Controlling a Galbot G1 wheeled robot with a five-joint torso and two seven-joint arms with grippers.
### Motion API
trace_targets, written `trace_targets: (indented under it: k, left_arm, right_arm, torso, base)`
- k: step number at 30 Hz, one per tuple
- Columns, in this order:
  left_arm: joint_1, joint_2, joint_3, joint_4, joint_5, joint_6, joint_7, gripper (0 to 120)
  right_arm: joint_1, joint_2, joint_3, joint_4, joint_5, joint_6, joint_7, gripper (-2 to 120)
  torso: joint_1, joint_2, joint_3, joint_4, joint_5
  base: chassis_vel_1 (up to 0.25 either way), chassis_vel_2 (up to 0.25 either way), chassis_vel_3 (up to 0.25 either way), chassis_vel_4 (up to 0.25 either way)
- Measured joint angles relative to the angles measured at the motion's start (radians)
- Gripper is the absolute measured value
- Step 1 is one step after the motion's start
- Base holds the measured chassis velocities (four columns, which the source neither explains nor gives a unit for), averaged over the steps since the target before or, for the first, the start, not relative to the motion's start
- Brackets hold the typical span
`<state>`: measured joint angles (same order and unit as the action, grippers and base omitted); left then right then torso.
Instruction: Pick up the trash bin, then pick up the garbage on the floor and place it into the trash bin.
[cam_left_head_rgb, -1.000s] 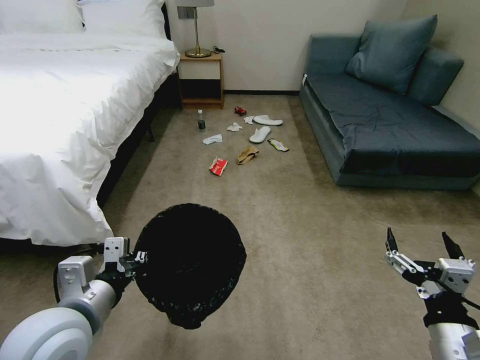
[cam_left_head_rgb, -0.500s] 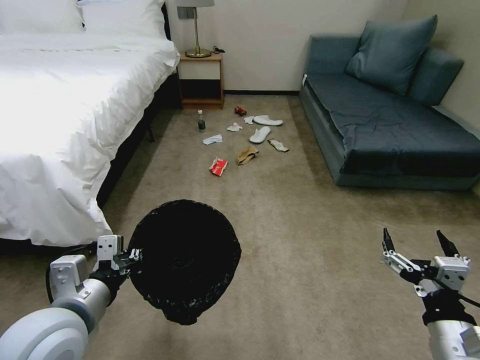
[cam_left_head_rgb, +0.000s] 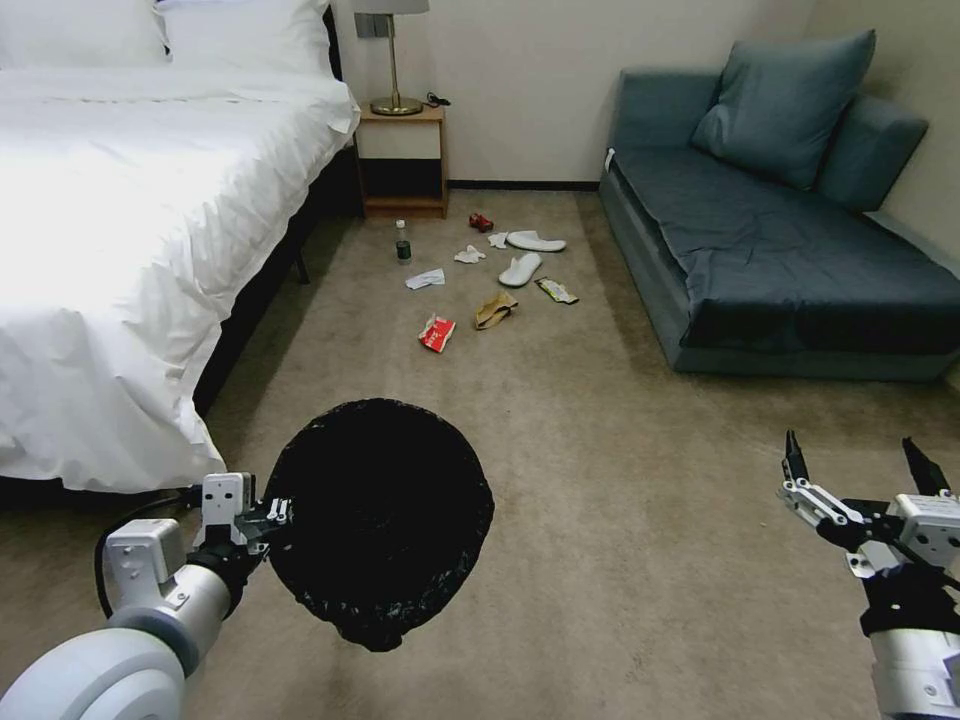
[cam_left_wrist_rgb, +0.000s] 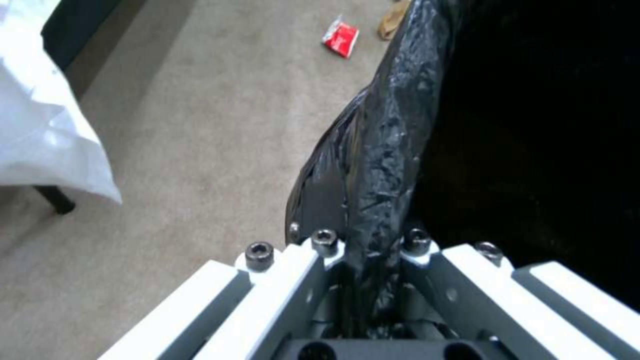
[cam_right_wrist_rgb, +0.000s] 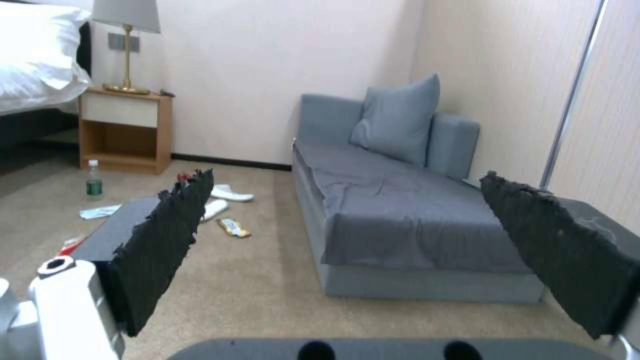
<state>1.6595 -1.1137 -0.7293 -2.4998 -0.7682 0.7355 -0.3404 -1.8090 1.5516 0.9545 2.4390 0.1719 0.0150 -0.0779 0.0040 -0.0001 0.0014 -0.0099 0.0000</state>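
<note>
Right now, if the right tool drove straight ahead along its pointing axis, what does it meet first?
Likely the sofa. The right tool, open and empty, points level across bare carpet at the sofa's front, with nothing between the fingers. The litter lies off-axis. Depth is unclear.

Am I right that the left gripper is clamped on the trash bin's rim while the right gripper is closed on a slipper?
Not quite. The left gripper does clamp the trash bin rim, but the right gripper is open and empty above the floor, as the head view shows. Both slippers lie with the far litter.
</note>
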Motion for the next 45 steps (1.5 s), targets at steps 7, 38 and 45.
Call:
trace_targets:
  k: [7, 38, 45]
  left_arm:
    - [0.015, -0.003, -0.003, 0.000, 0.002, 0.000, -0.004, 2]
    - [0.026, -0.004, 0.002, -0.001, 0.004, 0.000, -0.005, 2]
    - [0.028, -0.009, 0.007, -0.001, 0.004, 0.000, -0.002, 2]
  right_arm:
    - [-0.002, 0.005, 0.001, 0.000, 0.000, 0.019, -0.006, 100]
    - [-0.010, 0.022, -0.009, -0.016, -0.015, 0.040, -0.022, 100]
    - [-0.012, 0.024, -0.011, -0.018, -0.016, 0.043, -0.023, 100]
  torso:
    - [0.000, 0.000, 0.000, 0.0000, 0.0000]
    - [0.000, 0.000, 0.000, 0.0001, 0.0000]
    - [0.000, 0.000, 0.000, -0.0001, 0.0001]
  base:
    - [0.000, 0.000, 0.000, 0.000]
    - [-0.133, 0.131, 0.132, -0.131]
    - [-0.164, 0.163, 0.168, -0.182]
